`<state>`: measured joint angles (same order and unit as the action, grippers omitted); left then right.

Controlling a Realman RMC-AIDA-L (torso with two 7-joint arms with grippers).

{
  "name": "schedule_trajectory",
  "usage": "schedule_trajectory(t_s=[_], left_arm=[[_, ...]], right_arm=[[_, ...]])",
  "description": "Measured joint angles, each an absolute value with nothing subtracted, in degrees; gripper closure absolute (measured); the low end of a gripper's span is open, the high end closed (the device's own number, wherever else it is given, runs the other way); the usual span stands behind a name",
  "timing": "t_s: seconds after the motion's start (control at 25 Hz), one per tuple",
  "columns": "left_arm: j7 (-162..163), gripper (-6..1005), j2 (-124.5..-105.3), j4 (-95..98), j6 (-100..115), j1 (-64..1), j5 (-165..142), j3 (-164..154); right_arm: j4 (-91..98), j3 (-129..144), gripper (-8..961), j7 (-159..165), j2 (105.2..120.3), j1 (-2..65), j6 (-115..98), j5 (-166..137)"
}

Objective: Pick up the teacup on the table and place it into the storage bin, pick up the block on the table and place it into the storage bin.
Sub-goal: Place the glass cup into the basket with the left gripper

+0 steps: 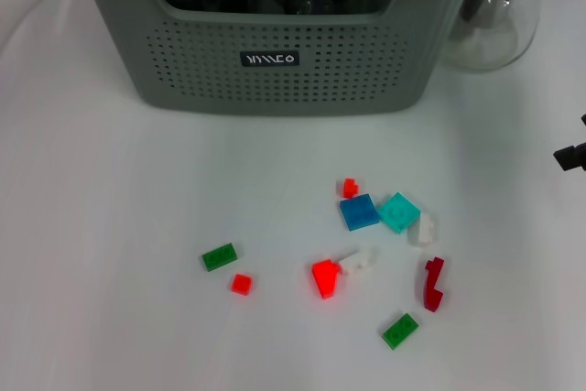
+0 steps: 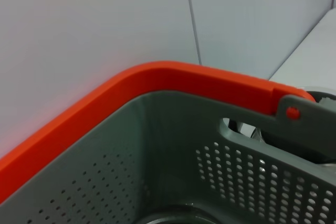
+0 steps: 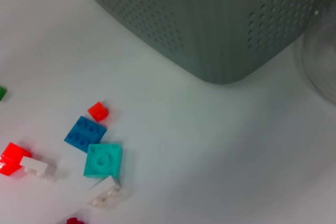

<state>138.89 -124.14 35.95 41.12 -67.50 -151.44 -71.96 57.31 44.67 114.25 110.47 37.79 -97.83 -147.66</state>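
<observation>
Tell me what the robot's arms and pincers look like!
Almost nothing of them shows. At the right edge of the head view a small black, angular piece pokes in, probably part of the right pincer. No cables or markings can be seen on it. The left pincer and the right arm are out of sight; part of the white left arm shows at the top left of the head view.

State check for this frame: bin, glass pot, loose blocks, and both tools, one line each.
storage bin: upright on the table, dark items inside.
glass pot: upright, beside the bin.
blocks: scattered on the table, none held.
right tool: at the table's right edge, open.
left tool: out of view.
</observation>
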Motion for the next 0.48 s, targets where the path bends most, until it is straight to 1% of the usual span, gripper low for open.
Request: schedule_trajectory(t_s=[0.48], left_arm=[[138.87,951,-124.19,35.45,41.12,-67.25,-151.61,-72.16]], right_arm=[[57.30,44.73,37,114.25,110.48,37.70,-97.82,-147.66]])
